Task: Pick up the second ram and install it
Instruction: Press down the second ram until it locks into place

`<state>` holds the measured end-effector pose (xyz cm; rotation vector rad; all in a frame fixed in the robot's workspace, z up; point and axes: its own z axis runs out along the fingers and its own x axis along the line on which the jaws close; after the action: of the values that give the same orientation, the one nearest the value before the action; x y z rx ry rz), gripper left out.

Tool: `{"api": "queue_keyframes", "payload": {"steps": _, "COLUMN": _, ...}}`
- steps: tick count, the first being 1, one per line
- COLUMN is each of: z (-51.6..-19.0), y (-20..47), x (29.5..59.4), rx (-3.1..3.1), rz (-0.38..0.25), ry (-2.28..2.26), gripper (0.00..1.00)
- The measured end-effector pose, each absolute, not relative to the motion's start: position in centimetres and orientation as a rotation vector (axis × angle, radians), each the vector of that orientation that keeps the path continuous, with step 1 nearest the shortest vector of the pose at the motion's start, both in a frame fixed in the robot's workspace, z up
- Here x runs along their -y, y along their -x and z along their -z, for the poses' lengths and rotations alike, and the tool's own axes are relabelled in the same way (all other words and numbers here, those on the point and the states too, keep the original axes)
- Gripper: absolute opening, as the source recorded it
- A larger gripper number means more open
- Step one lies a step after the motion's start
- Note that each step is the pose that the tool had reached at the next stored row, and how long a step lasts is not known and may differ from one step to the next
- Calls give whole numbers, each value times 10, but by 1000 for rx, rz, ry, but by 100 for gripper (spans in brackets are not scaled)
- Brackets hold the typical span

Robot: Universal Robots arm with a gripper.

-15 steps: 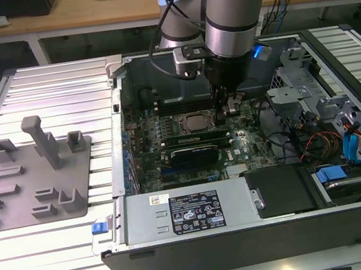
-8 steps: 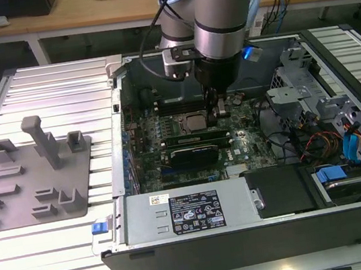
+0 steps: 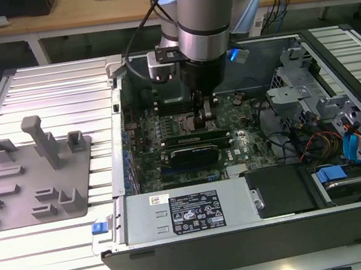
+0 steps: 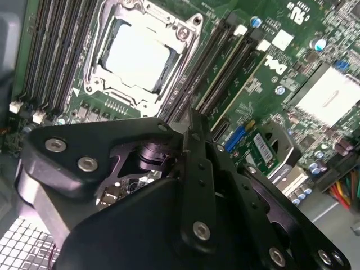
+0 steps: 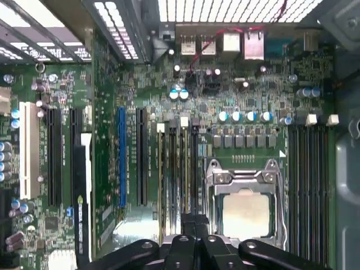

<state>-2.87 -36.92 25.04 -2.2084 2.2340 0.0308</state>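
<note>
Exterior view first: the arm is down inside the open computer case (image 3: 249,233), its gripper (image 3: 206,114) right over the motherboard (image 3: 168,143), just above the memory slots beside the processor socket. A black expansion card (image 3: 196,151) sits just in front of it. Out on the slatted table (image 3: 63,261), at the exterior view's left, the grey fixture plate (image 3: 34,177) lies with its blocks and upright post.

Second wrist view now: the black gripper linkage (image 4: 191,225) looms large, fingers drawn together to a narrow edge over the slots (whether anything is pinched there, I cannot tell). The bare processor socket (image 4: 138,53) shows beyond it.

First wrist view: fingers (image 5: 195,225) come to a close point over the memory slots (image 5: 177,174), beside the socket (image 5: 244,208). The second ram (image 5: 161,180) looks seated upright in a slot there, though I cannot be certain it is that stick.
</note>
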Motion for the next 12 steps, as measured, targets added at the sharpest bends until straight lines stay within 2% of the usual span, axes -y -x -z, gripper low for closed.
{"api": "queue_keyframes", "payload": {"steps": 12, "z": -243, "y": 63, "x": 370, "rx": -2233, "rz": -31, "ry": 2208, "gripper": 8}}
